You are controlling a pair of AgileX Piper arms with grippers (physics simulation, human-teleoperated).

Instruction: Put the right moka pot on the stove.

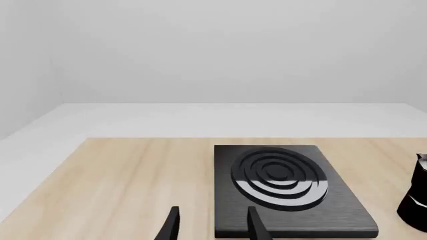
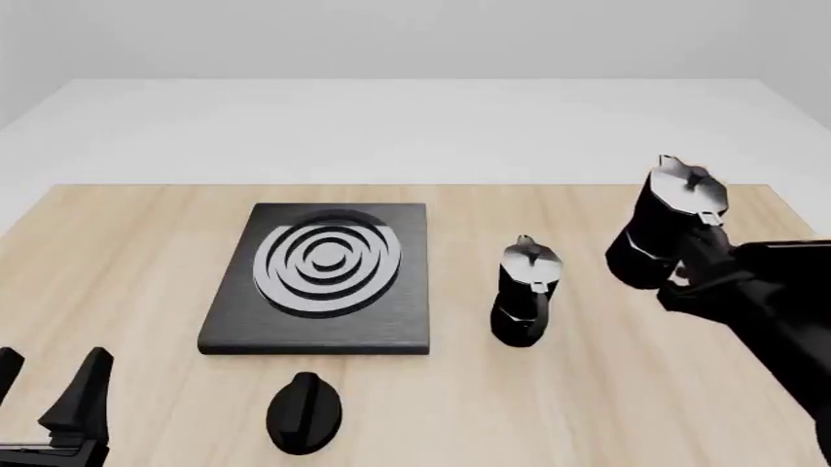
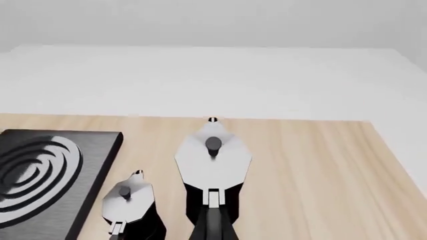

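My right hand [image 2: 686, 255]: clenched on the side handle of the right moka pot [image 2: 668, 222], holding it up in the air, tilted a little, well off the wood (the wrist camera looks straight down onto its silvery lid and small knob).
Right moka pot, place: lifted at the right side of the tabletop [image 2: 130, 263], beyond and to the right of its twin, well apart from the stove [image 2: 321, 275].
Right moka pot from my right wrist: [image 3: 213, 165] fills the middle of the view, handle running back toward the camera; my own fingertips show at the bottom frame edge there, closed on the handle.
Twin moka pot [image 2: 524, 293]: standing upright on the tabletop, between the stove and the lifted pot, nearer the stove; its lid shows beside the held pot in the right wrist view [image 3: 127, 196], and its edge just enters the left wrist view [image 1: 416, 197].
Stove: flat black slab, left of centre, silvery rings bare on top; seen also from my left wrist [image 1: 283, 187] and at the edge of my right wrist view [image 3: 47, 172].
Black oval knob [image 2: 304, 413]: lying on the wood just in front of the stove's near edge.
My left hand [image 2: 50, 394]: released, fingers [image 1: 256, 226] spread with nothing between them, low at the near left corner, apart from the stove.
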